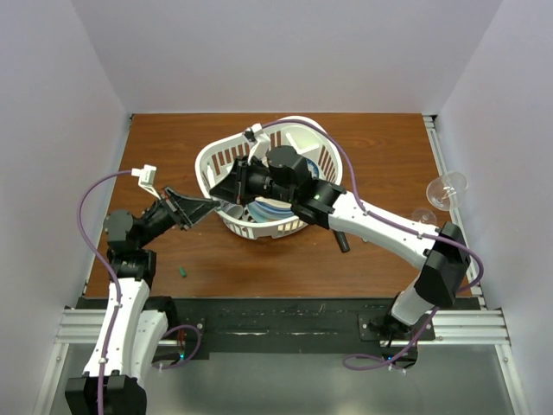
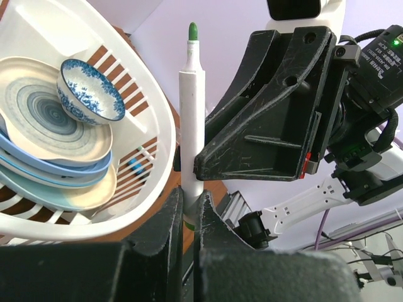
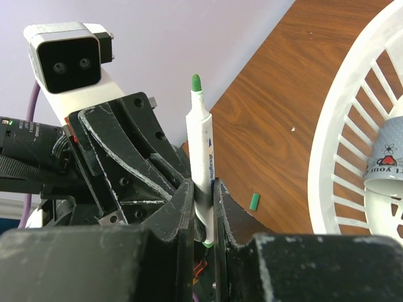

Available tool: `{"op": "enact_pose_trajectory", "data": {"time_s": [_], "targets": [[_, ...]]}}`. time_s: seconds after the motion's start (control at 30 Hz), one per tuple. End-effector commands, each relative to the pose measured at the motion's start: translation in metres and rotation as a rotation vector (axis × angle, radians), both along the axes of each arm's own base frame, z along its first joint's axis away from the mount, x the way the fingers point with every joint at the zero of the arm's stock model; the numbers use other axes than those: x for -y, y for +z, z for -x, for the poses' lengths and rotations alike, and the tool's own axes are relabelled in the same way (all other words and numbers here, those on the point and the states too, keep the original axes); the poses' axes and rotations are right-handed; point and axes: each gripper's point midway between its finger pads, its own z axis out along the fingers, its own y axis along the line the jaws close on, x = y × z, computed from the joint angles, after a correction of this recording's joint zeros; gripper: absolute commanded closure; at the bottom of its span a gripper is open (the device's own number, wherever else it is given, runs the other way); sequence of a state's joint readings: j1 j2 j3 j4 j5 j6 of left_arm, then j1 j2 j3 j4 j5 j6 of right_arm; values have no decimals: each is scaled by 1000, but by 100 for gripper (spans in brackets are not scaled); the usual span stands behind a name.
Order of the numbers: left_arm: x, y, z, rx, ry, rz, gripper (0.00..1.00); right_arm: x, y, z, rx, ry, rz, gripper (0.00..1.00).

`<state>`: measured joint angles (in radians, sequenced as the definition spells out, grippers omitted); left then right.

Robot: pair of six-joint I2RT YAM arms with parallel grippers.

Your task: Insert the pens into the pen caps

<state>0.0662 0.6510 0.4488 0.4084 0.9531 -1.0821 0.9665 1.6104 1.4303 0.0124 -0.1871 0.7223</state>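
One green cap (image 1: 183, 271) lies on the desk (image 1: 389, 147), near-left of the basket (image 1: 204, 164). At the basket's left rim, the left pincer (image 2: 191, 198) clamps an uncapped pen (image 2: 192, 107). The right pincer (image 3: 203, 189) grips apparently the same pen. This looks like a handover: next, one releases and fetches the cap. A cup (image 3: 385, 160) in the basket reads "YOUR…".

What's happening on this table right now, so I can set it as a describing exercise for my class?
Both arms meet beside the white basket. The left gripper and the right gripper are each shut on a white pen with a bare green tip. It looks like one shared pen, though that cannot be confirmed. A small green cap lies loose on the table, apart from both grippers, so the pen is not yet capped.
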Motion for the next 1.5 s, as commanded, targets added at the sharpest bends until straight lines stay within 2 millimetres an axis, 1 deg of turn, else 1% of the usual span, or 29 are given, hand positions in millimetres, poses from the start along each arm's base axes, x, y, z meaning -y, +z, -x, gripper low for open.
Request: {"op": "enact_pose_trajectory", "data": {"time_s": [0.0, 0.07, 0.1, 0.13, 0.17, 0.2, 0.23, 0.27, 0.3, 0.33, 0.4, 0.43, 0.5, 0.6, 0.63, 0.7, 0.73, 0.8, 0.83, 0.87, 0.93, 0.97, 1.0, 1.03, 1.07, 1.13, 1.27, 1.37, 1.47], "targets": [[6, 17, 13, 92, -57, -16, 100, -13, 18, 8, 18, 55, -69, 100], [6, 19, 12, 93, -57, -18, 100, -13, 19, 7, 23, 50, -69, 100], [5, 19, 12, 86, -55, -18, 96, -11, 20, 7, 27, 45, -70, 100], [4, 14, 9, 56, -43, -21, 75, -10, 20, 5, 32, 34, -65, 100], [4, 15, 7, 47, -34, -25, 65, -6, 23, 0, 45, 5, -63, 100], [3, 14, 5, 32, -22, -31, 53, -3, 21, -3, 49, -5, -46, 100], [0, 4, 1, -16, 2, -48, 49, 0, 25, -7, 57, -15, -45, 100], [-1, 7, -1, -22, 12, -63, 46, 5, 29, -13, 64, -33, -45, 100], [-2, 3, -3, -48, 23, -79, 43, 10, 29, -17, 68, -45, -34, 100], [-6, -11, -6, -107, 52, -111, 42, 15, 32, -21, 73, -57, -37, 100], [-11, -14, -9, -131, 96, -158, 38, 28, 41, -30, 90, -89, -44, 100], [-17, -25, -12, -193, 142, -172, 37, 33, 44, -33, 100, -99, -47, 100], [-24, -30, -16, -239, 196, -194, 36, 46, 37, -41, 90, -128, -2, 100], [-41, -54, -20, -389, 321, -223, 36, 65, 41, -47, 99, -166, 7, 100], [-53, -71, -20, -477, 399, -245, 36, 73, 43, -46, 105, -179, 8, 100], [-66, -90, -19, -576, 484, -269, 38, 84, 42, -49, 112, -201, 27, 100], [-85, -112, -12, -701, 603, -313, 38, 91, 47, -45, 124, -206, 23, 100], [-105, -137, -3, -841, 717, -366, 41, 99, 50, -43, 141, -218, 36, 100], [-123, -152, 11, -927, 812, -431, 42, 103, 49, -42, 145, -224, 43, 100], [-129, -159, 16, -965, 848, -455, 43, 109, 57, -38, 161, -229, 31, 100], [-142, -176, 28, -1044, 925, -495, 45, 116, 54, -35, 167, -241, 41, 100], [-144, -180, 31, -1057, 937, -499, 46, 122, 60, -32, 180, -247, 33, 100], [-145, -184, 33, -1064, 944, -501, 46, 126, 58, -32, 181, -253, 43, 100], [-147, -195, 39, -1100, 960, -511, 46, 129, 57, -31, 183, -257, 46, 100], [-148, -201, 43, -1124, 970, -518, 47, 134, 61, -28, 193, -265, 40, 100], [-153, -218, 54, -1183, 1004, -539, 48, 138, 59, -26, 192, -272, 46, 100], [-157, -222, 52, -1218, 1036, -548, 50, 144, 63, -23, 203, -279, 40, 100], [-161, -232, 57, -1279, 1059, -581, 50, 148, 66, -21, 212, -290, 36, 100], [-157, -243, 59, -1338, 1028, -594, 53, 153, 68, -22, 220, -305, 36, 100]]}}
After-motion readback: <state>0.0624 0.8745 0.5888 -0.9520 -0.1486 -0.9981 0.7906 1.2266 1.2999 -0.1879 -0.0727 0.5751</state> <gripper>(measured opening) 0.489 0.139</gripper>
